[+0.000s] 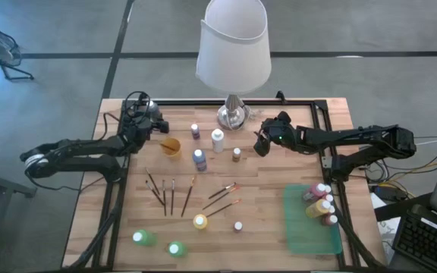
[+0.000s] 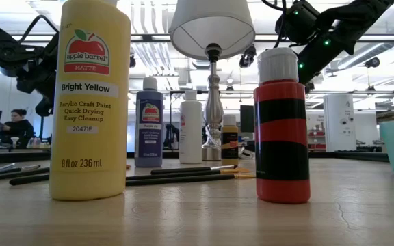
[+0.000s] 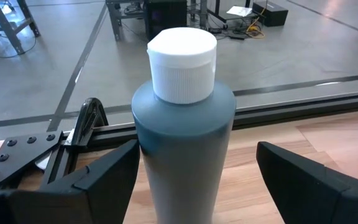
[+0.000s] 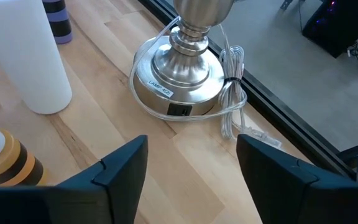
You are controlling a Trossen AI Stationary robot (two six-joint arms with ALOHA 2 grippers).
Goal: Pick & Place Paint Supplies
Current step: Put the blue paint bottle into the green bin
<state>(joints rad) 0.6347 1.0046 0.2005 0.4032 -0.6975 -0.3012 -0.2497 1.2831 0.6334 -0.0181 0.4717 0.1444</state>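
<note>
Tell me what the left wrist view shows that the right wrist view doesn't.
Only the left wrist view shows a grey bottle with a white cap standing between the open left gripper fingers. Only the right wrist view shows the lamp base with its bundled cord, a white bottle and the empty open right gripper. Both show the wooden table and its dark edge rail.

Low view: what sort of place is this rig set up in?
Probably a shared lab or workshop. Behind the wooden table are ceiling strip lights, long benches with equipment, and a person seated at a desk.
</note>
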